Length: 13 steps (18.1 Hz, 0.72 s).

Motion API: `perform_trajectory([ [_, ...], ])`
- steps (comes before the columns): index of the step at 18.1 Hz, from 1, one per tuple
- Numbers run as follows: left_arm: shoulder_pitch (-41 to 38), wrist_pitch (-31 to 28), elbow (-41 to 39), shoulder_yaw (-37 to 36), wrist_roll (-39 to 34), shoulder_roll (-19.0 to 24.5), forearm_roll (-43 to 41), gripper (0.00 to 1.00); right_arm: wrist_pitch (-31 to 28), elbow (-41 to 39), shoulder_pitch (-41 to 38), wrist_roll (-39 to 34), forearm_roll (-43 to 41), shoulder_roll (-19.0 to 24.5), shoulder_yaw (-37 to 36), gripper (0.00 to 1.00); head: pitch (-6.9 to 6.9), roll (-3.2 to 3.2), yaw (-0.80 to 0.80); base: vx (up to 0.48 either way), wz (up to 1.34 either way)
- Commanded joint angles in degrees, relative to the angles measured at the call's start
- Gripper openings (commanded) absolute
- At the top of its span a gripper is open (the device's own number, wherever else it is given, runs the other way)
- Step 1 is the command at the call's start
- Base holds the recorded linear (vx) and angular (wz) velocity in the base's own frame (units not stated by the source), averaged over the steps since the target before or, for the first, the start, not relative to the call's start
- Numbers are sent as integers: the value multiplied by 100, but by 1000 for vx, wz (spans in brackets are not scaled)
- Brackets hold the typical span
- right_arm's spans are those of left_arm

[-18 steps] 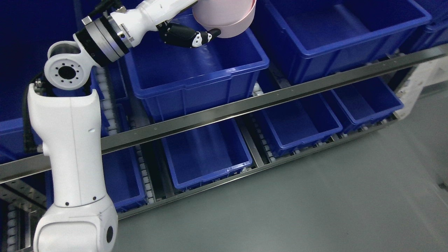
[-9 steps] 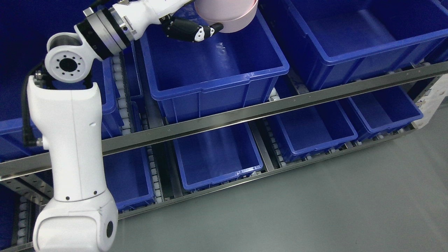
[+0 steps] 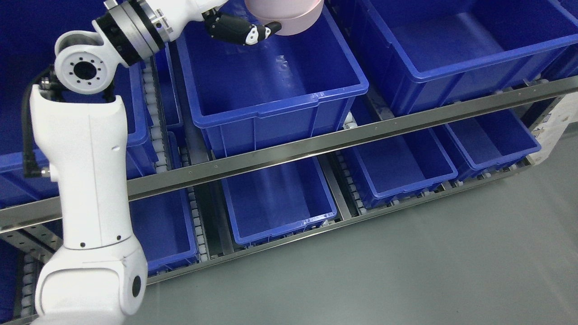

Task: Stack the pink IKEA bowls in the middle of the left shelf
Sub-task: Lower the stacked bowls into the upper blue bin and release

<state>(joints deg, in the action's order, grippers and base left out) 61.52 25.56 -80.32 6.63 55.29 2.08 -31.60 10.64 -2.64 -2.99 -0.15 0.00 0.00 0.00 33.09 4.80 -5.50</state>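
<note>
So the left hand is way up at the far edge of the shot, with its dark fingers curled against the underside of a pink bowl, gripping it. The bowl looks like plain matte pale pink with a smooth round wall and a flat-ish base, no pattern I can see. Only its lower part shows, since the top is cut off by the frame edge. It's held in the air above the far end of the middle blue bin on the upper shelf level, not touching the bin. That bin looks bare inside.

The white left arm comes up the left side, crossing in front of the metal shelf rail. Below the rail sits a lower row of smaller blue bins, with grey floor on the near right.
</note>
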Motion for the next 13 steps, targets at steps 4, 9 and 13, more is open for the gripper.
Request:
perform_trajectory([
  [4, -139, 10, 1772, 296, -115, 1119, -311, 6, 0, 0, 0, -2, 44, -100, -53, 100, 0, 0, 0, -4, -18],
  [9, -184, 2, 2678, -293, -755, 725, -400, 7, 0, 0, 0, -2, 44, -100, -53, 100, 0, 0, 0, 2, 8],
  [13, -96, 2, 3047, -390, -1090, 83, -409, 7, 0, 0, 0, -2, 44, -100, -61, 100, 0, 0, 0, 0, 0],
])
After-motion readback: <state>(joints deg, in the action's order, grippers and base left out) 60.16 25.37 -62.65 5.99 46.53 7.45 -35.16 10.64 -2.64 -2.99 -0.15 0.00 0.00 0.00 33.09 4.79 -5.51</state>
